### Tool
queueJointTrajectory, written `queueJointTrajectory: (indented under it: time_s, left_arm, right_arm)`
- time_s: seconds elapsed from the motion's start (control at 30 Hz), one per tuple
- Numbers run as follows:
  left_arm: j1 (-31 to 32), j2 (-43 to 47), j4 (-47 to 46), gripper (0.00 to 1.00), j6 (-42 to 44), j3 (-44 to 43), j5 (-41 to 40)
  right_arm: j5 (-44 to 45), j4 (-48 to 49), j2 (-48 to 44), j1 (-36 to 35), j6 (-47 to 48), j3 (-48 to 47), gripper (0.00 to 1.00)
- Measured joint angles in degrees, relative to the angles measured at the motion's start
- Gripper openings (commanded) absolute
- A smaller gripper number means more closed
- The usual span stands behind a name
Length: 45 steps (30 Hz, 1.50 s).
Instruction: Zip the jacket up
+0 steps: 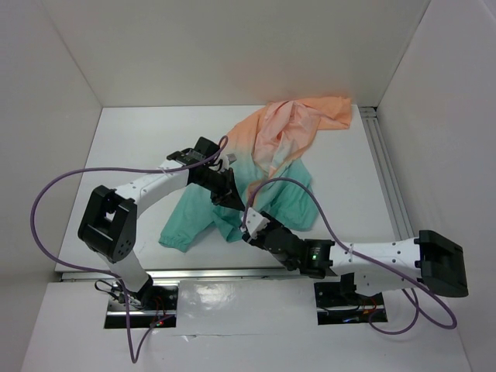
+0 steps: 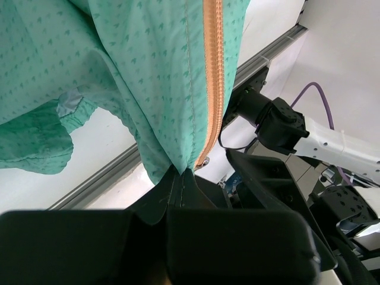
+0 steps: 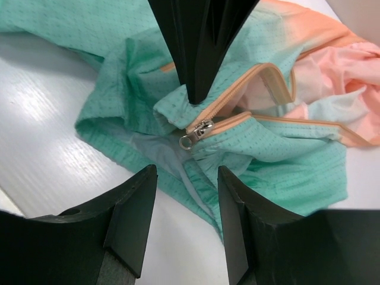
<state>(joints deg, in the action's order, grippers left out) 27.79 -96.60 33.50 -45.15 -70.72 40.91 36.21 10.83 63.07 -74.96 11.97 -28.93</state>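
- Table (image 1: 139, 139): white surface with walls on three sides, filling the middle of the top view.
- Jacket (image 1: 279, 163): lies crumpled right of centre in the top view. The peach end is at upper right and the teal end runs down to lower centre, between the two arms. The front is open for most of its length.
- Left gripper (image 2: 180, 178): jaws fully closed, pinching the teal bottom hem right at the foot of the zipper (image 2: 212, 71). In the left wrist view the cloth hangs from that pinch, with the orange tape running straight up the frame.
- Right gripper (image 3: 185, 172): jaws stand about half apart and hold nothing, with one finger at lower left and the other at lower right of the right wrist view. Whether the tips touch the cloth beneath cannot be told.
- Slider (image 3: 199, 130): a small metal piece with a ring pull, seated at the very bottom of the track. It sits just beyond the right gripper's tips, near frame centre and slightly right of the gap's midline.
- Governing relation: the zipper's long axis runs from the slider toward the upper right of the right wrist view, away from the pinched hem.
- Judgement: the right gripper is the free one and the nearer. It needs a short advance to close on the pull, then a draw along that axis against the left gripper's anchor — the loose, parted tapes ahead could snag.
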Motion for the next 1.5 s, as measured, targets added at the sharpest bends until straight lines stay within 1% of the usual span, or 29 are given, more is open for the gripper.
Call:
queueJointTrajectory:
  time_s: [0.2, 0.3, 0.6, 0.7, 0.77, 0.83, 0.87, 1.07, 1.2, 1.27, 1.33, 1.37, 1.47, 1.5]
  left_arm:
    - [0.00, 0.00, 0.00, 0.00, -0.04, 0.00, 0.00]
    - [-0.02, 0.00, 0.02, 0.00, -0.04, 0.00, 0.00]
    - [-0.02, 0.00, -0.04, 0.00, -0.04, 0.00, 0.33]
    - [-0.02, 0.00, -0.04, 0.00, -0.04, 0.00, 0.35]
    - [-0.02, 0.00, -0.04, 0.00, -0.04, 0.00, 0.46]
    - [-0.02, 0.00, -0.04, 0.00, -0.04, 0.00, 0.63]
    - [-0.02, 0.00, -0.07, 0.00, -0.04, 0.00, 0.74]
    - [-0.02, 0.00, -0.11, 0.00, -0.04, 0.00, 0.85]
    - [-0.02, 0.00, -0.11, 0.00, -0.04, 0.00, 0.98]
    - [-0.02, 0.00, -0.11, 0.00, -0.04, 0.00, 1.01]
    - [-0.02, 0.00, -0.13, 0.00, -0.04, 0.00, 1.01]
    - [-0.02, 0.00, -0.13, 0.00, -0.04, 0.00, 1.01]
    - [-0.02, 0.00, -0.17, 0.00, -0.07, 0.00, 1.03]
    - [-0.02, 0.00, -0.28, 0.00, -0.07, 0.00, 1.05]
  right_arm:
    - [2.25, 2.67, 1.14, 0.00, 2.93, 0.00, 0.53]
    - [2.62, 3.78, 1.68, 0.00, 3.65, 0.00, 0.51]
    - [3.13, 5.99, 4.61, 0.00, 5.33, 0.00, 0.51]
    - [3.74, 6.91, 5.27, 0.00, 6.12, -0.02, 0.47]
    - [4.26, 7.93, 5.92, 0.00, 6.56, -0.07, 0.41]
    - [5.01, 8.87, 6.25, 0.00, 6.95, -0.07, 0.40]
    - [5.27, 9.40, 6.29, 0.00, 7.08, -0.07, 0.36]
    - [6.25, 11.15, 6.29, 0.00, 7.85, -0.07, 0.25]
    - [6.75, 11.72, 6.27, 0.00, 8.04, -0.07, 0.24]
    - [6.78, 11.69, 6.21, 0.00, 8.04, -0.07, 0.18]
    - [6.80, 11.69, 6.05, 0.00, 8.09, -0.07, 0.17]
    - [6.86, 11.69, 6.03, 0.00, 8.07, -0.07, 0.13]
    - [6.86, 11.67, 6.03, 0.00, 8.07, -0.07, 0.07]
    - [6.82, 11.67, 6.03, 0.00, 8.07, -0.07, 0.02]
